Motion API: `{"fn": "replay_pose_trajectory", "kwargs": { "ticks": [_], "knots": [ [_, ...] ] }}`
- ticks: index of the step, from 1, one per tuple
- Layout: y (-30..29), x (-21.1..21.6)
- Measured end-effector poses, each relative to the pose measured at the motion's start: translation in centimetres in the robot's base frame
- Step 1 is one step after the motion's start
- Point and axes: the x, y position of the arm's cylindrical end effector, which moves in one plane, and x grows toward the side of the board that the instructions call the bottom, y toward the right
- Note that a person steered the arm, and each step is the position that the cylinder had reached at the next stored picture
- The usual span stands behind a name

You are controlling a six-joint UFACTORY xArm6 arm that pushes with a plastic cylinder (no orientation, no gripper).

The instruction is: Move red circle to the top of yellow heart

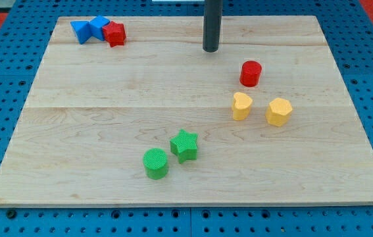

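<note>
The red circle [250, 73] stands on the wooden board at the view's right of centre. The yellow heart [241, 106] sits just below it and slightly to the left, with a small gap between them. My tip [211, 49] is the lower end of a dark rod near the view's top centre, up and to the left of the red circle and apart from it. It touches no block.
A yellow hexagon [279, 111] lies right of the heart. A green star [185, 145] and a green circle [155, 163] sit low in the middle. Two blue blocks [88, 29] and a red block [114, 33] cluster at the top left. The board's [74, 131] edge borders blue pegboard.
</note>
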Motion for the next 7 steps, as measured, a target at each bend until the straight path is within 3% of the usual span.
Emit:
{"fn": "replay_pose_trajectory", "kwargs": {
  "ticks": [3, 4, 5, 6, 7],
  "knots": [
    [-0.1, 0.6],
    [2.3, 0.6],
    [7.6, 5.0],
    [7.5, 8.7],
    [10.4, 8.9]
  ]
}}
